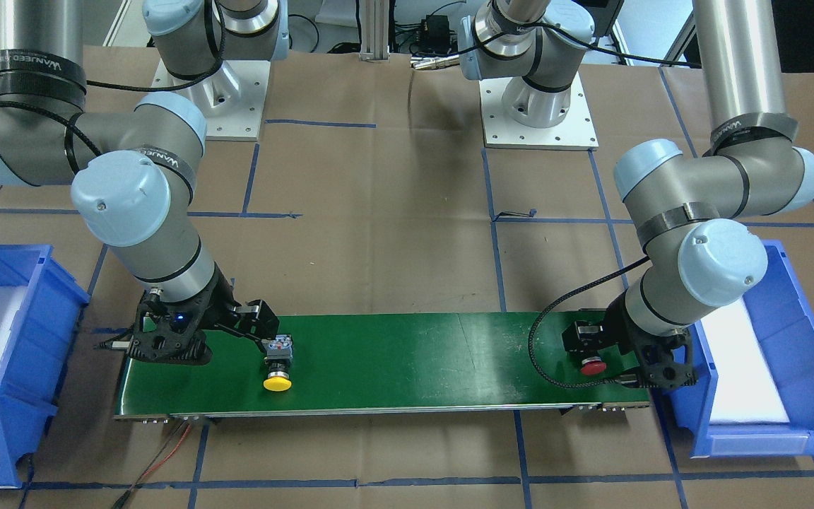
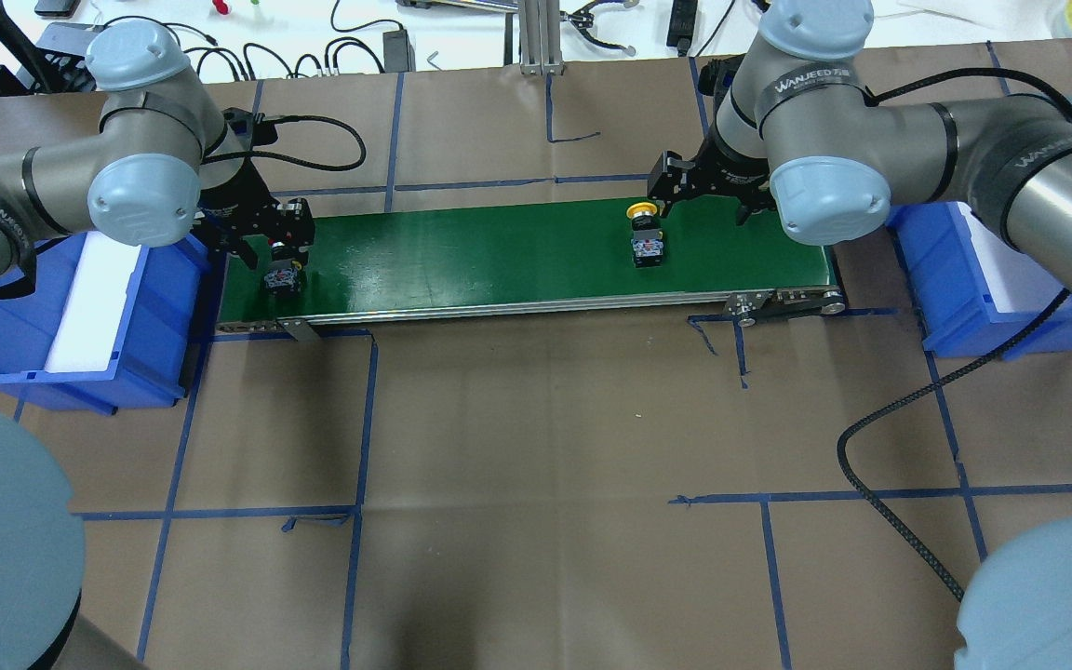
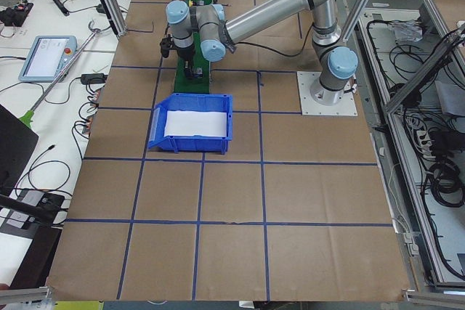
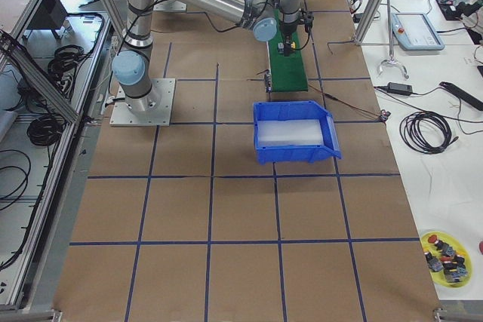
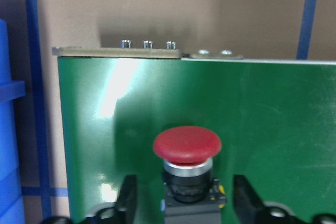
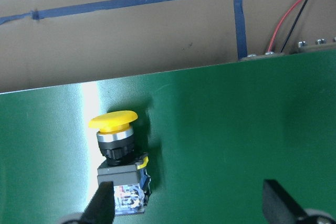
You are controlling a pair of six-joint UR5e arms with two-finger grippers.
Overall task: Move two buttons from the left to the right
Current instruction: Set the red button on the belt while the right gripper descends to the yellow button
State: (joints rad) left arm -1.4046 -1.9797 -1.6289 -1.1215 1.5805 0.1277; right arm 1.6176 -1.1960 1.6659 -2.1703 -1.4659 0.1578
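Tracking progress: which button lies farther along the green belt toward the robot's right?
The yellow-capped button, by the right pincer; the red-capped button lies at the left end of the green belt, inside the left pincer.

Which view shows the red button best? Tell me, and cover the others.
Left wrist-mounted view: the red button sits large at centre, cap and black collar sharp against the green belt. Front-facing shows only a small red cap; overhead shows mostly its contact block; the side views show nothing clear.
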